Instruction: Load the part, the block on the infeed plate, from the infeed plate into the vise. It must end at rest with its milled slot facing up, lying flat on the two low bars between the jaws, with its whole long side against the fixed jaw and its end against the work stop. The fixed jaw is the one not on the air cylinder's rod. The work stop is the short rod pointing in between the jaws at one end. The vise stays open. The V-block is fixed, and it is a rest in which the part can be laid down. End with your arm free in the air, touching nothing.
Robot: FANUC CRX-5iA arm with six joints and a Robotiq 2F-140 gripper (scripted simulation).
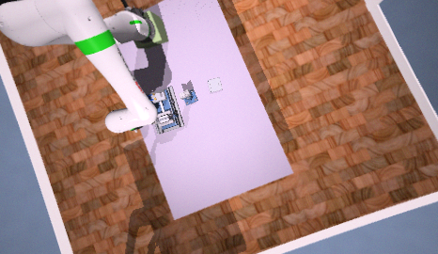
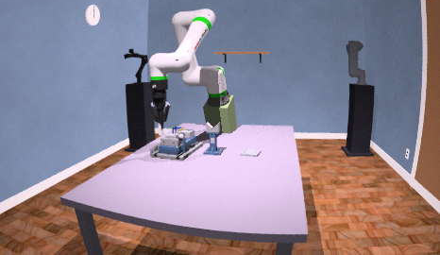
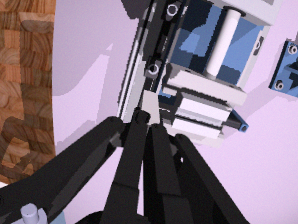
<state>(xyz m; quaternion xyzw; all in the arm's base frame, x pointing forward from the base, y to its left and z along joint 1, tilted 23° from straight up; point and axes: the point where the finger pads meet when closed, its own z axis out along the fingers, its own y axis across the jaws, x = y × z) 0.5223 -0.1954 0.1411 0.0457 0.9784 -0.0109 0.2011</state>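
Hanging above vise [image 2: 176,145], pincer [image 3: 145,117] closed on part; part [image 3: 200,115] gripped between tips.

My pincer [image 3: 143,119] is black, my arm [image 2: 186,50] white with green bands. The tabletop [image 2: 264,178] is pale lilac, the vise [image 2: 176,145] blue and grey, the floor [image 1: 338,73] brown wood parquet, the walls [image 2: 293,26] blue.
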